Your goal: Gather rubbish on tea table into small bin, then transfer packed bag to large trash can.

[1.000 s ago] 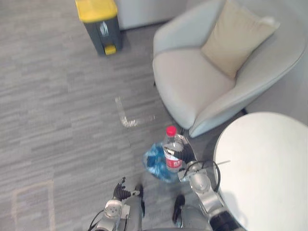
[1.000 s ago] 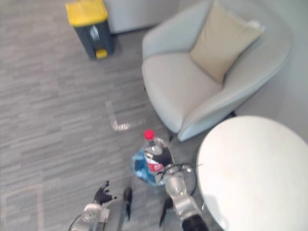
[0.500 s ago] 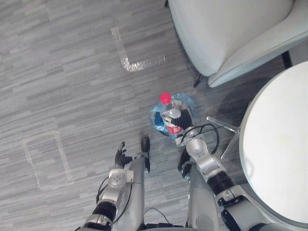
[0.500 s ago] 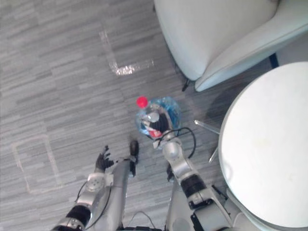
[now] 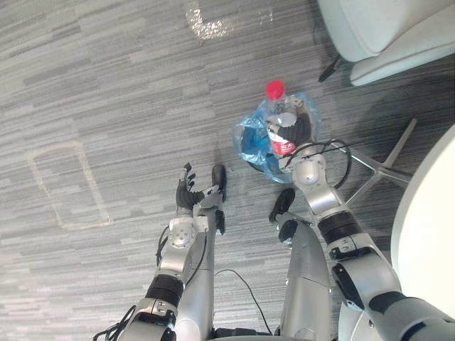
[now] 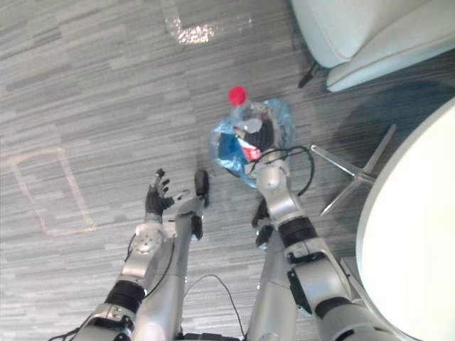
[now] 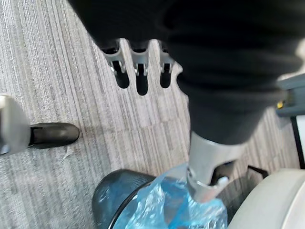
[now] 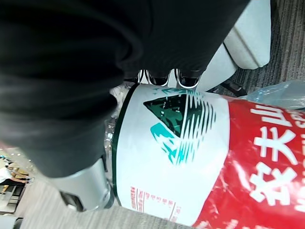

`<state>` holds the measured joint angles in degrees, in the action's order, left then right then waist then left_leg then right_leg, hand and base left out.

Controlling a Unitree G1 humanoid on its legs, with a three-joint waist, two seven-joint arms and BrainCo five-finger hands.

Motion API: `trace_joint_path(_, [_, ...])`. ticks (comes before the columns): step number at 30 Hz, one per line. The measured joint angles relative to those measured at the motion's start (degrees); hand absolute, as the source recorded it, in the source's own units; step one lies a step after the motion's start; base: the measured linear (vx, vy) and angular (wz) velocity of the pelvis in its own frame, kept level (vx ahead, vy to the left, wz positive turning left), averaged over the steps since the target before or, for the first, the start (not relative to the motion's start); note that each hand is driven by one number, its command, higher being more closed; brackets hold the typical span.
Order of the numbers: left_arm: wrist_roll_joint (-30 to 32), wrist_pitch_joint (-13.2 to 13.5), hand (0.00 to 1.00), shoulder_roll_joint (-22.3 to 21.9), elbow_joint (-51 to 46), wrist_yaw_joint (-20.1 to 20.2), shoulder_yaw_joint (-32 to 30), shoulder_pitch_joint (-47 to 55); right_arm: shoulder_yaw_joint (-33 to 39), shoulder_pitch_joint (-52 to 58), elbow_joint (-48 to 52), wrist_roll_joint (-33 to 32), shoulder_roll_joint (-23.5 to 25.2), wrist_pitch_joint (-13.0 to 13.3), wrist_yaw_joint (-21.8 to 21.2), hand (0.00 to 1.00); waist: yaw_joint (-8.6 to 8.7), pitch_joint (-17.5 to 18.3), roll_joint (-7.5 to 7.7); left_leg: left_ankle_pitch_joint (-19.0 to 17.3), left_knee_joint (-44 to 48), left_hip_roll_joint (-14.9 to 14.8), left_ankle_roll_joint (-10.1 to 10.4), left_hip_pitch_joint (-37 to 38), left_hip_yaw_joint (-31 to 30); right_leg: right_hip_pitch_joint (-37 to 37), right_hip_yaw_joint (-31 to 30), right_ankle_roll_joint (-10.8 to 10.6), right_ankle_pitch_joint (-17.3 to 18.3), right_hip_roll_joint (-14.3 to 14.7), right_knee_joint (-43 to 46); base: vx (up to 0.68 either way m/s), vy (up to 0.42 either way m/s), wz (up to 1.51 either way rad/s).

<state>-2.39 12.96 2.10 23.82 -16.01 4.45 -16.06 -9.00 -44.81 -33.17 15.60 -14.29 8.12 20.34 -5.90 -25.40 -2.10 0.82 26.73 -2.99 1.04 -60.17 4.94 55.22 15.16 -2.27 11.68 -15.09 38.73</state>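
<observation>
A clear plastic bottle [image 5: 279, 121] with a red cap and a red-and-white label [image 8: 190, 157] is held over the small dark mesh bin [image 7: 110, 195], which stands on the floor and is lined with a blue bag [image 5: 250, 139]. My right hand [image 5: 297, 132] is shut on the bottle, its fingers curled round the body above the bin's mouth. My left hand [image 5: 185, 195] hangs to the left of the bin over the carpet, fingers straight and spread, holding nothing. The bag's crumpled blue rim [image 7: 167, 210] shows in the left wrist view.
The round white tea table [image 5: 430, 227] stands at the right edge, its metal legs [image 5: 384, 167] reaching towards the bin. A pale armchair [image 5: 384, 28] sits at the upper right. Grey carpet with tape marks [image 5: 60, 185] lies to the left.
The camera has tilted down, so the whole scene has shifted. The bottle stays in my right hand over the bin. My left hand has lowered slightly, fingers spread.
</observation>
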Motion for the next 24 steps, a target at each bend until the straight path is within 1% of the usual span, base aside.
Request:
trace_joint_path(2, [0.01,0.01,0.00,0.45,-1.63,0.00,0.02,-0.11,0.57,-0.05,-0.30,-0.19,-0.50,-0.27,-0.01,1.00,-0.11,0.00,0.01,0.31,-0.65,0.03,0.22,0.00,-0.18,0.16,0.17,0.09,0.06,0.00,-0.05,0.01,-0.019,0.07])
trace_joint_path(3, [0.04,0.02,0.00,0.66,-2.67,0.03,0.07,-0.24,1.31,-0.17,-0.29,-0.50,-0.51,-0.27,-0.01,0.00,-0.24,0.04,0.06,0.41,-0.82,0.02,0.30,-0.23,-0.14,0.59,0.11,0.15,0.09,-0.01,0.05,0.00,0.000,0.00])
trace_joint_path(5, [0.05,0.01,0.00,0.78,-3.28,0.03,0.00,-0.86,2.33,-0.46,-0.29,-0.73,-0.74,-0.28,-0.04,0.00,-0.26,0.04,0.06,1.26,-1.42,0.08,-0.12,-0.62,-0.06,1.23,0.09,0.15,0.09,-0.04,0.04,0.00,-0.006,0.03])
trace_joint_path(7, [0.05,-0.04,0.00,1.07,-3.27,0.04,-0.06,-2.01,2.59,-0.30,-0.69,-1.40,-1.59,-0.30,-0.19,0.00,-0.25,0.04,0.06,2.11,-1.78,0.22,-0.04,-0.77,-0.05,1.46,0.12,0.15,0.09,-0.04,-0.02,0.02,-0.008,0.09])
trace_joint_path(13, [0.03,-0.22,0.00,1.61,-2.47,-0.02,-0.96,-4.33,3.79,-0.15,-1.43,-2.11,-1.31,-0.33,-0.53,0.00,-0.13,0.07,0.09,2.17,-1.89,-0.22,0.04,-0.76,0.82,1.91,-0.39,0.32,-0.01,0.12,0.01,-0.01,-0.004,-0.04])
trace_joint_path(15, [0.03,-0.48,0.00,1.71,-1.36,-0.10,-1.33,-5.51,4.03,0.04,-1.39,-2.09,-0.33,-0.35,-0.60,0.00,-0.11,0.17,0.23,1.91,-2.57,-0.37,0.42,-0.77,0.97,2.31,-0.52,0.54,-0.19,0.17,-0.04,-0.04,-0.009,-0.04])
trace_joint_path(19, [0.03,-1.16,0.00,1.61,0.17,-0.28,-1.92,-6.66,4.28,0.56,-1.01,-2.03,0.94,-0.35,-0.61,0.00,-0.03,0.17,0.25,2.05,-2.49,-1.01,0.27,-1.05,1.96,2.76,-0.71,0.80,-0.47,0.52,-0.25,-0.03,-0.013,-0.07])
trace_joint_path(20, [0.03,-1.26,0.00,1.60,0.49,-0.37,-2.42,-6.86,4.13,1.24,-0.04,-1.99,1.20,-0.36,-0.73,0.00,-0.07,0.17,0.25,2.34,-2.35,-1.29,-0.16,-1.05,2.20,2.76,-0.88,0.88,-0.65,0.81,-0.54,-0.02,-0.016,-0.13])
trace_joint_path(24, [-0.04,-1.49,0.00,1.60,0.53,-1.48,-3.52,-7.11,4.23,3.37,3.70,-1.77,2.67,-0.26,-0.72,0.00,0.04,0.21,0.31,2.70,-2.43,-1.75,0.00,-0.76,2.43,2.75,-1.30,1.09,-1.08,1.29,-1.03,-0.02,-0.020,-0.09])
